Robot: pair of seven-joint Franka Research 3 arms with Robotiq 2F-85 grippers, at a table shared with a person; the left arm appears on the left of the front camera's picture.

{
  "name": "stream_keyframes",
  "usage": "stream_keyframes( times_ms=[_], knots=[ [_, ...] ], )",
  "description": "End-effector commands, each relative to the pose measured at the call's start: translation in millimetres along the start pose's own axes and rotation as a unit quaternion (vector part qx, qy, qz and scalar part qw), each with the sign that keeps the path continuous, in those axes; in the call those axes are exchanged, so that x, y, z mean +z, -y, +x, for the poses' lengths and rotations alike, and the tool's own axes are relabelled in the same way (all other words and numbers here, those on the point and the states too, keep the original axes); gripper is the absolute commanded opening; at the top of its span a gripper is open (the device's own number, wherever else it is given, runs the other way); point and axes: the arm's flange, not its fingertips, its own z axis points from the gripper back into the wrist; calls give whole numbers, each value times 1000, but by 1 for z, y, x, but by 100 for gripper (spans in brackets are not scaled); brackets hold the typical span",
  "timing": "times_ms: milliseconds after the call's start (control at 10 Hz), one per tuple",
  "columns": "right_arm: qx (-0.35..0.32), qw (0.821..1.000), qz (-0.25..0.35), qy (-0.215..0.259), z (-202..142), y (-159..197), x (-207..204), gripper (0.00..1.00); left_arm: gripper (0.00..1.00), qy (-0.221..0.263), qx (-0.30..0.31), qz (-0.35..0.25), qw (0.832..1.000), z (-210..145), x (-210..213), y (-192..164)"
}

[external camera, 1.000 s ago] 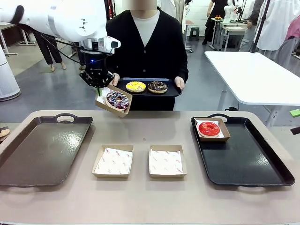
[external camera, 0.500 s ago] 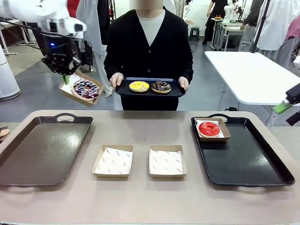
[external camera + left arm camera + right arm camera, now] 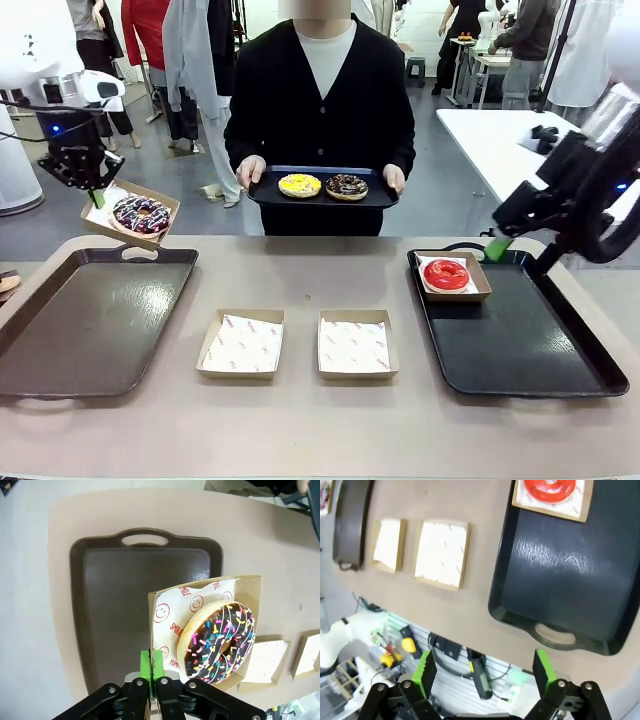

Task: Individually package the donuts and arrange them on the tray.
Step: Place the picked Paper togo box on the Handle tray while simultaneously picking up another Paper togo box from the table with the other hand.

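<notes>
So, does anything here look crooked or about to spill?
Only the box in the left gripper: pinched by one edge, it hangs tilted, and the chocolate sprinkled donut sits toward its lower side. Nothing else stands out.

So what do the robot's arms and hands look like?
The left arm is white, smooth and rounded. The left hand and right hand are black, each with two fingers tipped in bright green pads. Black cables loop near both wrists, and a little blue light glows there.
</notes>
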Motion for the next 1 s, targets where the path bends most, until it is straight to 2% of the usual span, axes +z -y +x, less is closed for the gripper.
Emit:
stream_keyframes(
  times_ms=[0,500,600,700,900],
  knots=[
    [-53,998,-32,25,11,-12,-27,100,1,14,-9,-18,1000,-7,-10,-15],
    [-91,993,-67,28,42,-30,-106,100,1,10,-51,-24,998,8,-50,-12],
    [-91,994,-57,19,43,-33,-109,100,1,4,-50,-23,998,5,-50,-12],
    [-75,995,-50,28,33,-28,-91,100,1,3,-52,-23,998,5,-52,-13],
    [-75,995,-50,28,33,-28,-91,100,1,-1,-43,-10,999,7,-55,-10]
  ],
)
